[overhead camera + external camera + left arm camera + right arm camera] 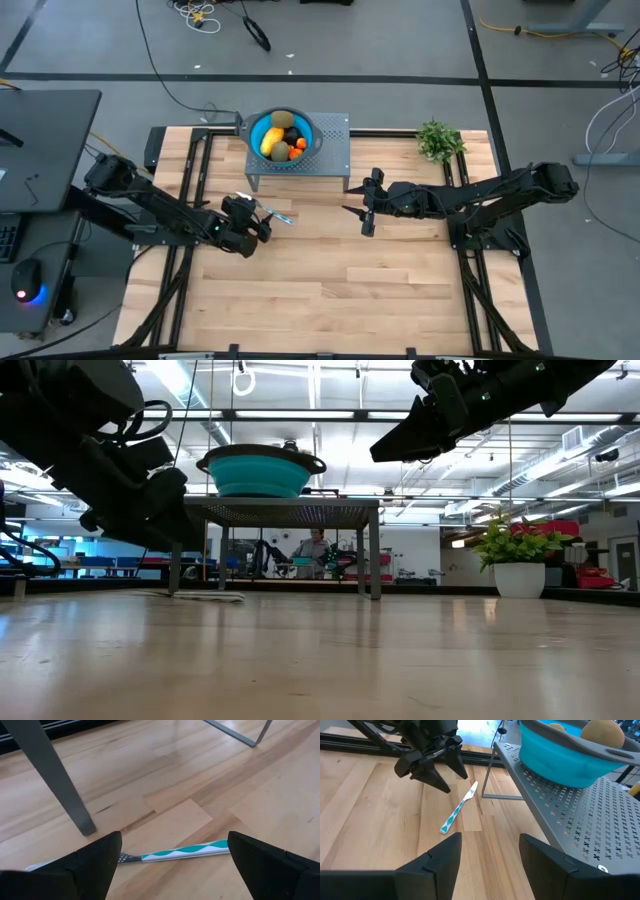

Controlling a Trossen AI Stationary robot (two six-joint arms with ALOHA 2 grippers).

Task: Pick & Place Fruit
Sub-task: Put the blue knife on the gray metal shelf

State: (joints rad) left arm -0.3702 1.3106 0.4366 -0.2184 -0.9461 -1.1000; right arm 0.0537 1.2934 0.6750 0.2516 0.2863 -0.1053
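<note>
I note all fruit [281, 137] sits in the blue bowl [254, 128] on the raised rack [333, 148]; both grippers, left [262, 221] and right [364, 210], hang open and empty, left slightly nearer.

Both arms matte black, built of jointed tubular segments with bulkier housings at the joints. Left gripper [436, 764] and right gripper [366, 215] each end in two wedge-shaped black fingers tapering to blunt tips, smooth plastic faces.
</note>
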